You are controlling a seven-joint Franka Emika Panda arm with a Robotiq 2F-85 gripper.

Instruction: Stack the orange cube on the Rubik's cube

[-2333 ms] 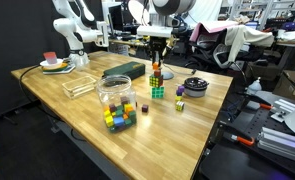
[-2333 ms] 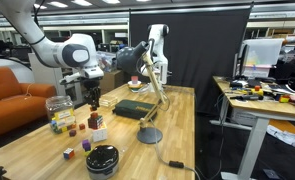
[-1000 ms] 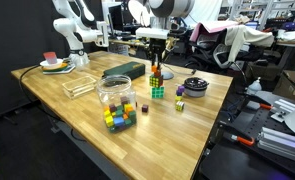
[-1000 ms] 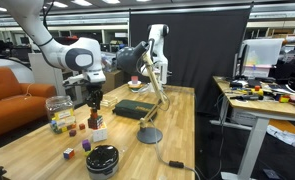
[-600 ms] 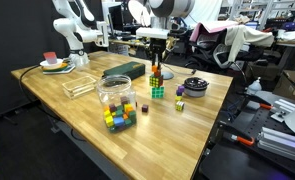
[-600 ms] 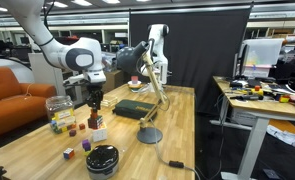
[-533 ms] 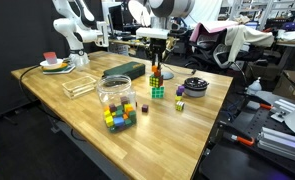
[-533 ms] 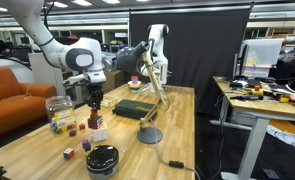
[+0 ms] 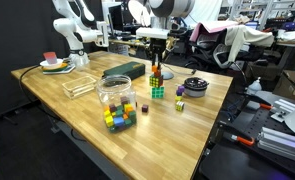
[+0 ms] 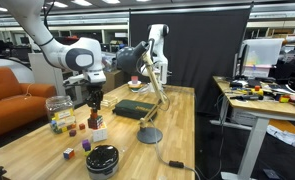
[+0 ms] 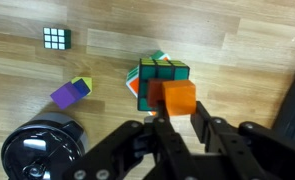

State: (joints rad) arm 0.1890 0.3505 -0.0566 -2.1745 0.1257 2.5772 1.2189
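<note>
In the wrist view my gripper [image 11: 179, 118] is shut on the orange cube [image 11: 174, 97], with a finger on each side of it. The cube hangs over the Rubik's cube [image 11: 147, 78], which is green on top with a yellow side and rests on another puzzle cube. In an exterior view the gripper [image 9: 155, 66] points straight down with the orange cube [image 9: 155, 73] in it, just above the Rubik's cube [image 9: 158, 92]. I cannot tell whether the two cubes touch. The gripper [image 10: 94, 108] and the Rubik's cube [image 10: 99, 133] also show in an exterior view.
A small black puzzle cube [image 11: 56, 38], a purple and yellow block [image 11: 72, 92] and a black round bowl [image 11: 35, 150] lie near the Rubik's cube. A clear jar of coloured blocks [image 9: 115, 96], a pale crate [image 9: 79, 86] and a dark box [image 9: 123, 70] stand on the table.
The arm's upper links shifted slightly between 2.3 s and 1.0 s ago. Since then nothing has visibly moved, and the orange cube stays in the gripper.
</note>
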